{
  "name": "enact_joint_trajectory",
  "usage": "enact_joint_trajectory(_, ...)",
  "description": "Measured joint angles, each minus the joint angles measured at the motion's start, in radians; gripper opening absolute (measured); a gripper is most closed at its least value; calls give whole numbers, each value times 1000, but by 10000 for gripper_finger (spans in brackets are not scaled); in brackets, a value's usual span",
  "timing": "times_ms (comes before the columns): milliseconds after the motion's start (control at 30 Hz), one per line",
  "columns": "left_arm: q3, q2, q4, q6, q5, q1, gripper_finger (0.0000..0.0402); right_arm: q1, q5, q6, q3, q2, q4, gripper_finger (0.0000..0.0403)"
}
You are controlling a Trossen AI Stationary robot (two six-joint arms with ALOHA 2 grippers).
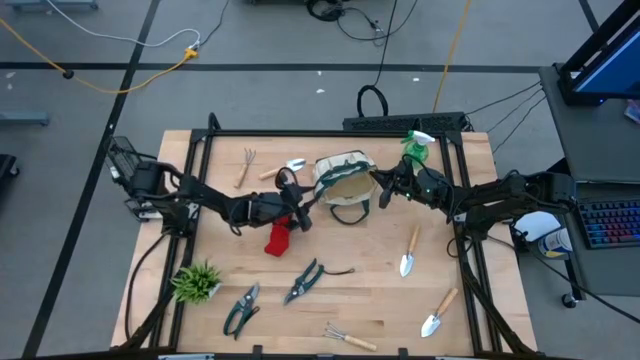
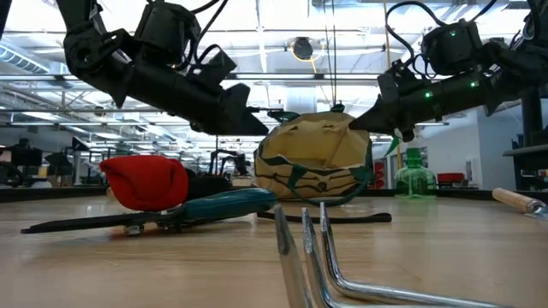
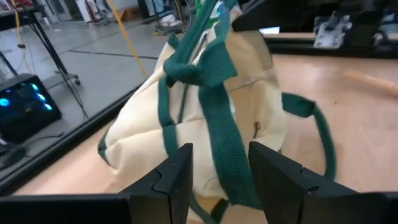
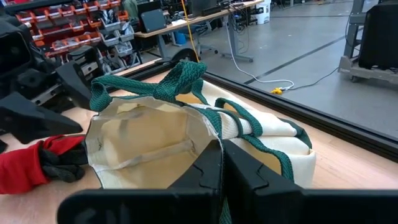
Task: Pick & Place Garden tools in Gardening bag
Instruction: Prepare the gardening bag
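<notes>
The cream gardening bag (image 1: 345,178) with green trim sits on the table at far centre, its mouth open in the right wrist view (image 4: 146,140). My right gripper (image 4: 222,165) is shut on its rim. My left gripper (image 3: 219,177) is open at the bag's left side. Its fingers stand on either side of a green handle strap (image 3: 221,134); I cannot tell whether they touch it. The red glove (image 1: 278,238) lies beside the left arm. The green spray bottle (image 1: 415,148) stands to the right of the bag. Shears (image 1: 302,282), trowels (image 1: 408,255) and hand rakes (image 1: 350,338) lie around. My right gripper pinches the bag's green-trimmed rim (image 4: 210,129) on its right side between its two shut fingers. The fingers come from the table's right, slanting slightly down. The bag rests on the table by its bottom (image 2: 312,195), with its held edge raised and its mouth held open.
A spiky plant tuft (image 1: 196,282) stands near left. Second shears (image 1: 240,308) and a trowel (image 1: 438,315) lie near the front edge. A hand rake (image 1: 245,165) and a small trowel (image 1: 285,168) lie far left of the bag. A black frame (image 1: 330,130) borders the table.
</notes>
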Motion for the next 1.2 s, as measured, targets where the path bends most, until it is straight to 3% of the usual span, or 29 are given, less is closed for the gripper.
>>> enact_joint_trajectory(433, 44, -1, -1, -5, 49, 9, 161, 0, 0, 7, 0, 0, 0, 0)
enact_joint_trajectory(867, 57, -1, -53, 7, 32, 43, 161, 0, 0, 7, 0, 0, 0, 0)
enact_joint_trajectory(1200, 117, 116, -29, 56, 34, 42, 161, 0, 0, 7, 0, 0, -12, 0)
